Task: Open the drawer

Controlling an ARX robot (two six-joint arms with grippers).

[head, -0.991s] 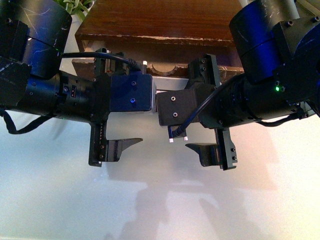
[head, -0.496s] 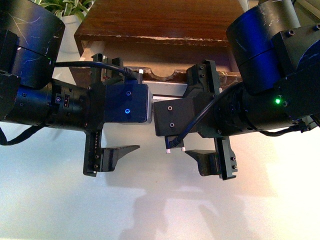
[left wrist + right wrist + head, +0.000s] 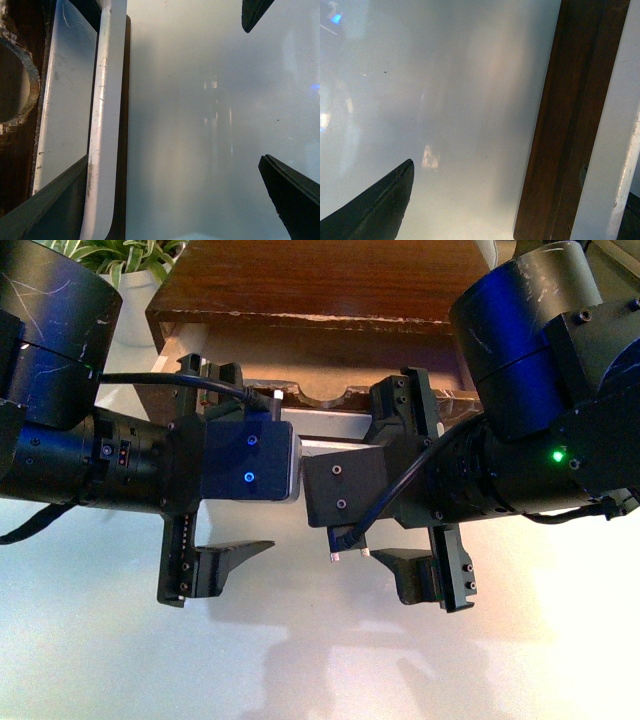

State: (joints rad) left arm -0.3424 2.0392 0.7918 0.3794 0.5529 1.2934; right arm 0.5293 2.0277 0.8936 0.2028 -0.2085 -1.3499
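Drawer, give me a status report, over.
Left gripper and right gripper open, hooked on white handle. Drawer looks partly out. Nothing seen blocking it.

Bench (image 3: 320, 660): pale, glossy white top w/ glare patches and soft grey shadows across the near part. A dark brown wooden cabinet (image 3: 320, 280) sits at its far side. A white plant pot (image 3: 138, 302) w/ green leaves stands beside the cabinet, far left. In the right wrist view the drawer (image 3: 575, 125) edge prob. meets the bench; contact not clear.
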